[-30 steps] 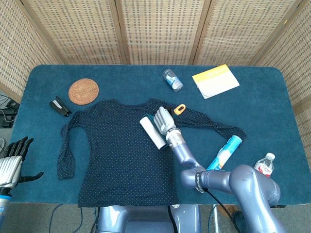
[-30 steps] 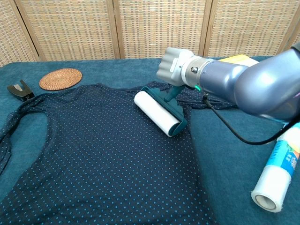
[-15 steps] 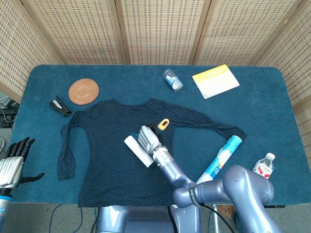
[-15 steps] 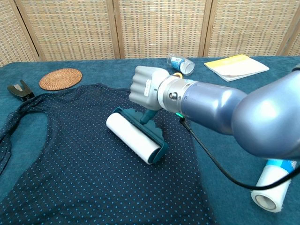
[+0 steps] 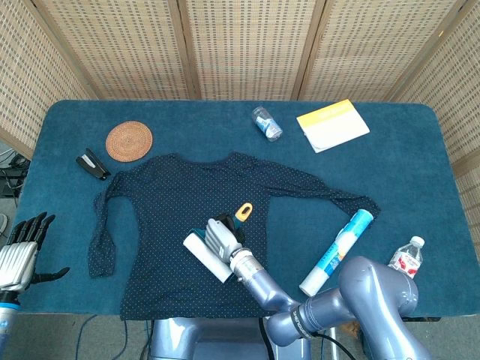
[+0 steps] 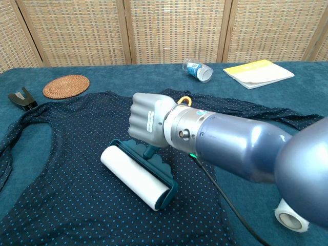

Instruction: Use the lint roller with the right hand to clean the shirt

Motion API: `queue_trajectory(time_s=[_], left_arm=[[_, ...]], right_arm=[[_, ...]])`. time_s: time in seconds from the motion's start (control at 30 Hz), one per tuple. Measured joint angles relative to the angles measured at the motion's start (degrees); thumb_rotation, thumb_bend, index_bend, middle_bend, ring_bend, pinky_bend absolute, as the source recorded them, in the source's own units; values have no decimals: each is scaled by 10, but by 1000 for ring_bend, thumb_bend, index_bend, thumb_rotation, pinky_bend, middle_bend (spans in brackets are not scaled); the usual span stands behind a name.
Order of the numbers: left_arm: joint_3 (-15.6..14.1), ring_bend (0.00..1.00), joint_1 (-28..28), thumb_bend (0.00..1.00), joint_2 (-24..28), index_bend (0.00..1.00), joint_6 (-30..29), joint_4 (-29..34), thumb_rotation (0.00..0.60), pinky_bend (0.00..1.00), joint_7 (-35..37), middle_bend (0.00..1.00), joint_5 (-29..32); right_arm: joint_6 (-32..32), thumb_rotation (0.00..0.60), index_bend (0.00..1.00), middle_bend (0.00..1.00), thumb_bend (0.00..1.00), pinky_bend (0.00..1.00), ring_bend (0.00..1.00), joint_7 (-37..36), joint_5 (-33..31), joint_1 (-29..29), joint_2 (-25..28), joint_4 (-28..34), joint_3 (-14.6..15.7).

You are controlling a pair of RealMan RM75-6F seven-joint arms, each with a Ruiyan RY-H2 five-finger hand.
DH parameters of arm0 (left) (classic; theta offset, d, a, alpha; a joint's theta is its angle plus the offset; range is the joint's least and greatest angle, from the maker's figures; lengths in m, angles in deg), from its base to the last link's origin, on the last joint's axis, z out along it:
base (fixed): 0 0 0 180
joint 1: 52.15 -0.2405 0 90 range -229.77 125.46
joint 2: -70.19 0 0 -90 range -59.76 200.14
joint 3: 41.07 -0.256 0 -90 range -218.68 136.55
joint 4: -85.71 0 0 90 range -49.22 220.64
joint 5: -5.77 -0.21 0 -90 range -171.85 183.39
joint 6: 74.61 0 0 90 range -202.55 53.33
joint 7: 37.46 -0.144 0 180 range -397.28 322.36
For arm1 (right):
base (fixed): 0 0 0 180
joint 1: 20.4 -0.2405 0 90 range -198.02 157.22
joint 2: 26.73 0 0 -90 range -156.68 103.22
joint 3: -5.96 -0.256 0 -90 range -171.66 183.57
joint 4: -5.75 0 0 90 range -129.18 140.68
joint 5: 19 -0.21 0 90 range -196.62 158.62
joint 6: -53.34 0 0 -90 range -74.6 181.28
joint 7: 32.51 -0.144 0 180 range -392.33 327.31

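Right hand (image 6: 147, 121) is down on the shirt (image 5: 165, 225), fingers wrapped tight round the roller's teal handle, and the roller (image 6: 134, 177) sits flat on the dotted fabric, low on the body panel, toward the hem. In the head view the roller (image 5: 207, 257) lies just at 8 o'clock from the hand (image 5: 220, 235), touching the cloth, its white drum running from about 10 o'clock to 4 o'clock. The orange loop at the handle's end pokes out at 1 o'clock from the hand.

That long axis is what matters: a clean stroke has to run across the drum, not along it, so I'd judge the useful travel to be toward 7 o'clock, on to the hem, or back up toward 1 o'clock. Untouched cloth lies wide at 9 o'clock from the drum, out toward the left sleeve.

Left hand (image 5: 19, 247) is well off the job, hanging past the surface's (image 5: 420, 150) edge at 8 o'clock, fingers spread, holding nothing. The right hand is plainly the nearer, and it's the one the task calls for.

Elsewhere: a coaster (image 5: 129, 140) and a black clip (image 5: 92, 163) at 10 o'clock from the shirt, a spare roll (image 5: 336, 241) at 3 o'clock from the hand.
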Motion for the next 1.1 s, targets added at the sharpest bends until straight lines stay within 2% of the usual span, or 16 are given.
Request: queue_trajectory(time_s=[0.33,0.47,0.8,1.1], left_arm=[[-1,0,1,0,-3,0,1,0,600,0,-6,0,0],[-2,0,1,0,-3,0,0,0,600,0,-5,0,1],[-1,0,1,0,0,0,2,-2,600,0,3,0,2],[0,0,4,0,-3,0,7,-3,600,0,-3,0,8]], right_arm=[[25,600,717,1000,714,1000,1000,31,13,-4,-17,37,31],[31,600,718,1000,715,1000,1000,37,19,-5,-23,29,34],[39,600,718,1000,715,1000,1000,48,8,2,-12,-59,37],[23,600,718,1000,711,1000,1000,24,0,31,19,-151,38]])
